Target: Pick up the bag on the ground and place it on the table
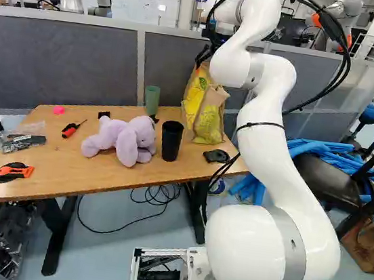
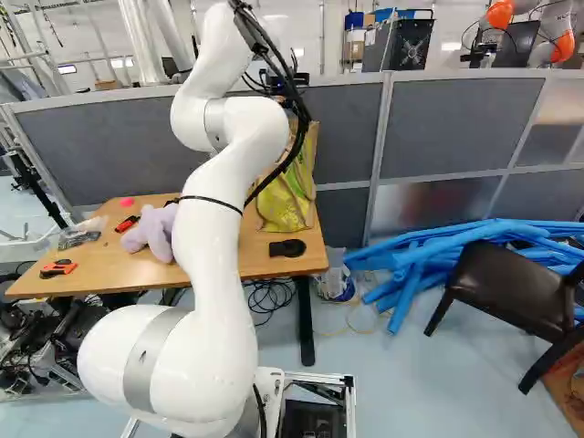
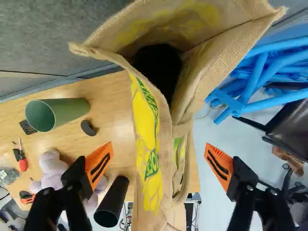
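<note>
One bag (image 1: 207, 112) and two cups (image 1: 171, 141) (one green) stand on one table (image 1: 93, 178).

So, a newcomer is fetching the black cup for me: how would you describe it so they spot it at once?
Find the wooden table before the gray partition. On it, the black cup stands upright between the purple plush toy and the yellow-printed burlap bag. Unlike the green cup farther back, it is black and nearer the front edge.
</note>
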